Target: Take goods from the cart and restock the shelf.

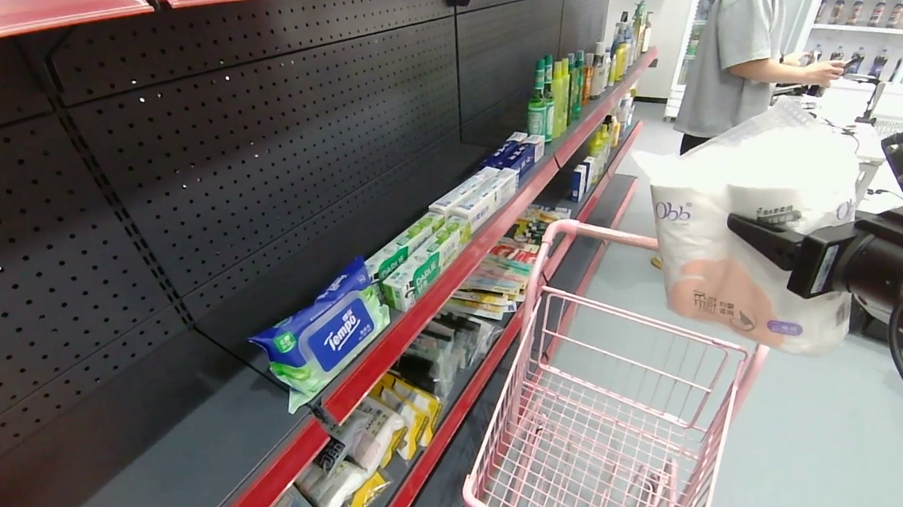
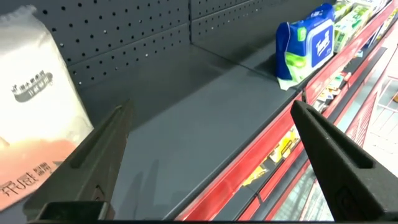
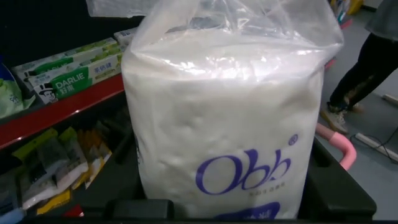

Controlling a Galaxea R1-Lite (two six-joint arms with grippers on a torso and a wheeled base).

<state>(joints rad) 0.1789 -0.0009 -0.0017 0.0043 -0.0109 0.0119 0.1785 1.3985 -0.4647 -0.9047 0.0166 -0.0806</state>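
Note:
My right gripper [image 1: 774, 260] is shut on a white plastic-wrapped pack of toilet paper rolls [image 1: 749, 246], holding it in the air above the far right corner of the pink wire cart [image 1: 579, 231]. In the right wrist view the same pack [image 3: 230, 124] sits between the gripper's [image 3: 236, 208] fingers. My left gripper [image 2: 211, 162] is open over a bare stretch of the grey shelf board [image 2: 205, 106], with nothing between its fingers. Another toilet paper pack [image 2: 37, 112] stands on that shelf, close beside the left gripper.
A blue pack of wipes [image 1: 325, 336] lies on the shelf, also seen as the wipes [image 2: 308, 40] past my left gripper. Toothpaste boxes [image 1: 420, 260] and bottles [image 1: 567, 87] follow farther along. The lower shelf [image 1: 385, 428] holds bagged goods. The shelf board [image 1: 154, 470] left of the wipes is bare.

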